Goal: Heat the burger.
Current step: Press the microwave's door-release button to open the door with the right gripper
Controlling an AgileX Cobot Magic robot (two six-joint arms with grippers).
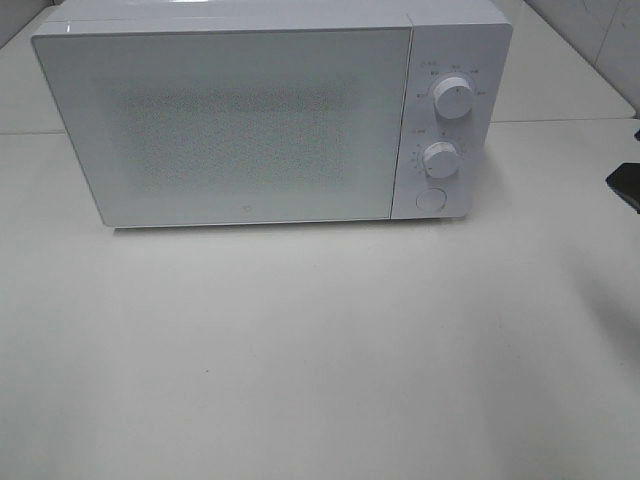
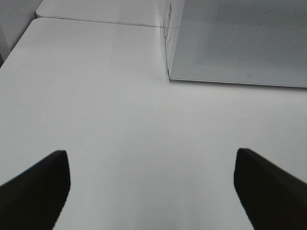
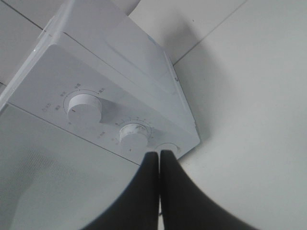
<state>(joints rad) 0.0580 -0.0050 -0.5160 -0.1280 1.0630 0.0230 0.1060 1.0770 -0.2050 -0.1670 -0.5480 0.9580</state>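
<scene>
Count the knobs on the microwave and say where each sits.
2. The upper knob sits near the top of the control panel, the lower knob directly beneath it; none looks hidden.

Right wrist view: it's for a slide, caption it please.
Shut right gripper facing the lower knob and round button of the white microwave.

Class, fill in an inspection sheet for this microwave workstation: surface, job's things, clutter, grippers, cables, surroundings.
Surface: matte white table, no stains seen.
Job's things: boxy white microwave, door shut, with two round white dials and a round button; burger not in view.
Clutter: nothing seen.
Grippers: left gripper open above the table; right gripper shut, holding nothing, off the microwave's right side.
Cables: nothing seen.
Surroundings: another white table section behind, grey surface past its edges.
</scene>
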